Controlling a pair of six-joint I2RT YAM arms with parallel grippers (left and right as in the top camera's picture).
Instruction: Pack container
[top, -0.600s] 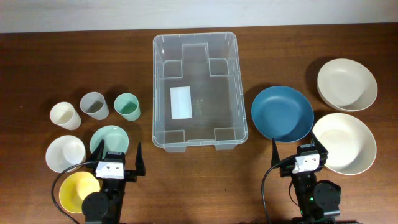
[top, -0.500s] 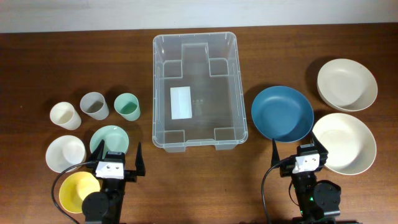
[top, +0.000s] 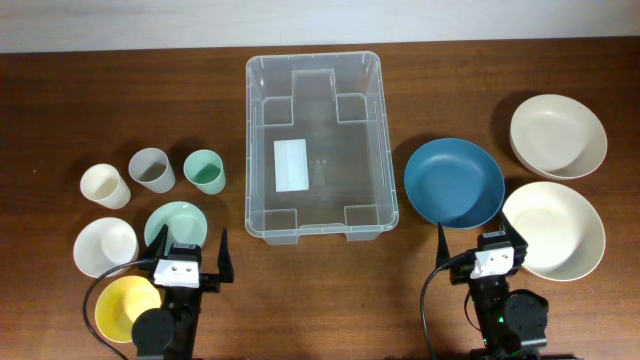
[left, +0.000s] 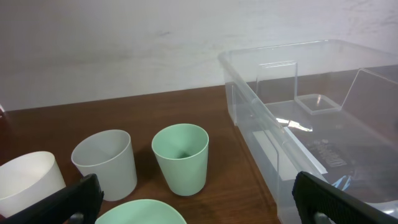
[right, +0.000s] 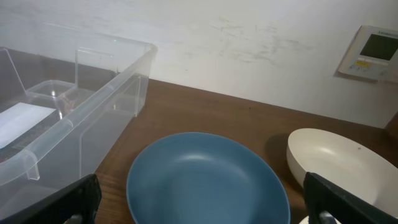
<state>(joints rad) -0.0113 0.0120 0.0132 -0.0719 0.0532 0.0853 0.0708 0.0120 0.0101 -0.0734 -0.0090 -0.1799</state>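
Observation:
The container (top: 262, 215) is a large clear plastic bin with a white label on its bottom, at the table's middle, with nothing in it. It also shows in the left wrist view (left: 273, 124) and the right wrist view (right: 93, 99). My left gripper (top: 190, 246) is open and empty at the front left, over a mint bowl (top: 176, 222). My right gripper (top: 480, 240) is open and empty at the front right, just before a blue plate (top: 454, 181), also in the right wrist view (right: 205, 180).
Left of the bin stand a cream cup (top: 105, 186), a grey cup (top: 152, 169) and a mint cup (top: 205, 170). A white bowl (top: 104, 246) and a yellow bowl (top: 126, 305) lie front left. Two cream bowls (top: 557, 135) (top: 555, 228) lie at the right.

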